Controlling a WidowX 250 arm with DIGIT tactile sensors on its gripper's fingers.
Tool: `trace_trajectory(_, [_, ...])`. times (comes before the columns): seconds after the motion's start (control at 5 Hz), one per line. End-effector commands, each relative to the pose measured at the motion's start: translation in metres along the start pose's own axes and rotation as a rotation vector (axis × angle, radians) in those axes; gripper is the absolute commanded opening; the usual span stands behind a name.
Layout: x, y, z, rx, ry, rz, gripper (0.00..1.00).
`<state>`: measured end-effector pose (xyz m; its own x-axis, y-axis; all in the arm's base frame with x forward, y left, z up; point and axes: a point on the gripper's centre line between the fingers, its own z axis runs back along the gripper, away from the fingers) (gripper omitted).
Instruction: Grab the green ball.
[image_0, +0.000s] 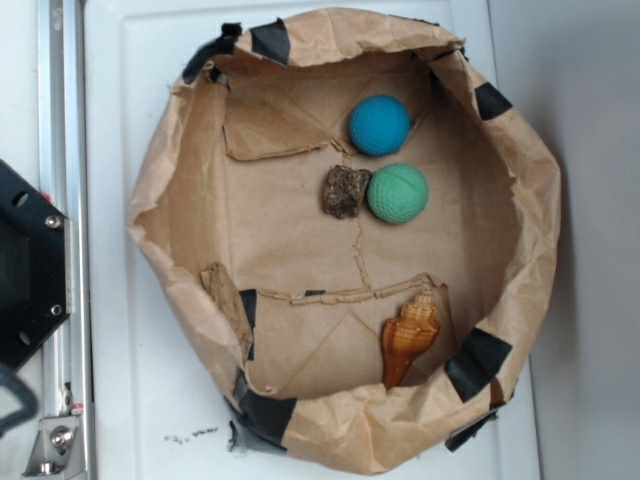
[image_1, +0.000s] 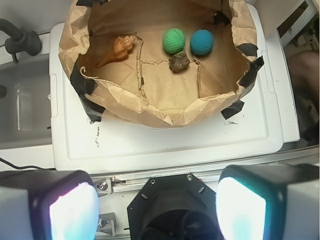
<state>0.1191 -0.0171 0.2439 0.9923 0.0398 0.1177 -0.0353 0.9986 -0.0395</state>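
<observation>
The green ball (image_0: 397, 193) (image_1: 173, 40), mint-coloured with a grooved surface, lies on the floor of a brown paper-lined basin (image_0: 170, 170) (image_1: 150, 112). A dimpled teal-blue ball (image_0: 379, 125) (image_1: 202, 42) rests just beside it. A rough brown lump (image_0: 345, 191) (image_1: 178, 62) touches the green ball. My gripper (image_1: 157, 207) is open, its two pads spread wide at the bottom of the wrist view, well back from the basin and over the robot's black base. In the exterior view the gripper does not show.
An orange-brown conch shell (image_0: 409, 335) (image_1: 118, 49) lies by the basin's wall. The crumpled paper walls stand high, patched with black tape (image_0: 478, 362). The basin sits on a white tray (image_1: 165, 145). A metal rail (image_0: 62, 230) and the black robot base (image_0: 25, 270) (image_1: 170, 210) flank it.
</observation>
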Motion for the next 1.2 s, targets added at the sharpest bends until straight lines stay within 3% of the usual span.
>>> trace_trajectory(0.0, [0.000,0.000,0.000,0.000,0.000,0.000,1.00])
trace_trajectory(0.2, [0.049,0.005,-0.015,0.008,-0.059,-0.059,1.00])
trace_trajectory(0.4, [0.098,0.024,-0.035,0.058,-0.081,-0.128,1.00])
trace_trajectory(0.6, [0.147,0.033,-0.067,0.010,-0.112,-0.250,1.00])
trace_trajectory(0.8, [0.194,0.034,-0.108,0.039,-0.123,-0.365,1.00])
trace_trajectory(1.0, [0.240,0.012,-0.141,-0.025,-0.139,-0.424,1.00])
